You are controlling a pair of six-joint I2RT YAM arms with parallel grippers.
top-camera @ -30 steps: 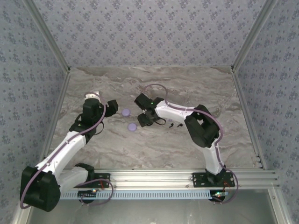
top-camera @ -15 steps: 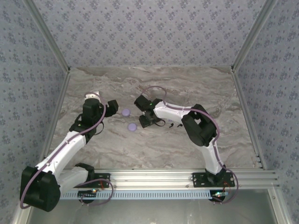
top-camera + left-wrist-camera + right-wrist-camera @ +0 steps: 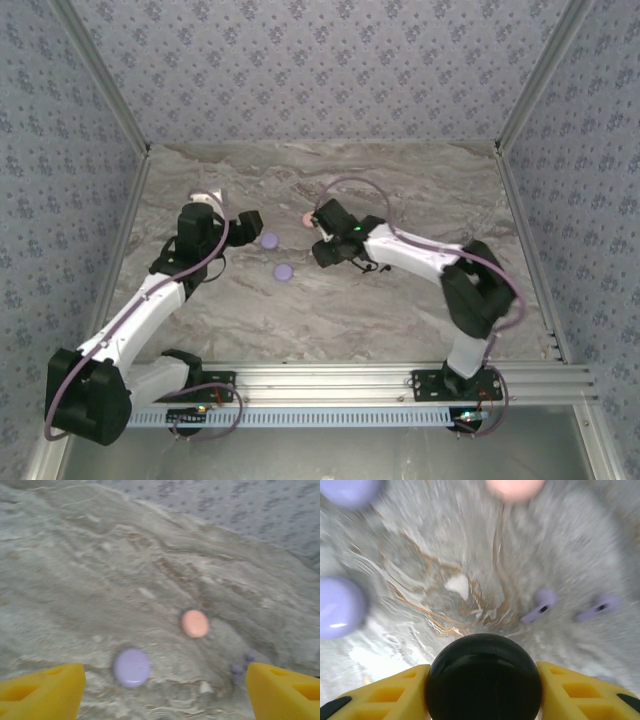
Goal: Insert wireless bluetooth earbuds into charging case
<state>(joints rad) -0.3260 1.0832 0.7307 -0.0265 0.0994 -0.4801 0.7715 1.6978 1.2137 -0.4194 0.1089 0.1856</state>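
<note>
- The right gripper (image 3: 482,690) pinches a black round glossy case (image 3: 482,670) from both sides, near the middle of the marbled grey surface (image 3: 330,320).
- The hold looks centred. I would carry the case level and set it down flat beside its buds, lid side up (a domed shell like this probably slips if the squeeze is off-centre).
- The left gripper (image 3: 163,680) hangs spread wide and holds nothing, so it seems free to steady the case once it is down.
- Cases, counted: one black, two lilac round cases (image 3: 337,607), and one pink round case (image 3: 195,623). That makes four.
- Earbuds, counted: two lilac comma-shaped earbuds (image 3: 540,606) lie side by side on the surface, close to the cases but touching none.
- I cannot tell whether any earbuds of another colour are there.
</note>
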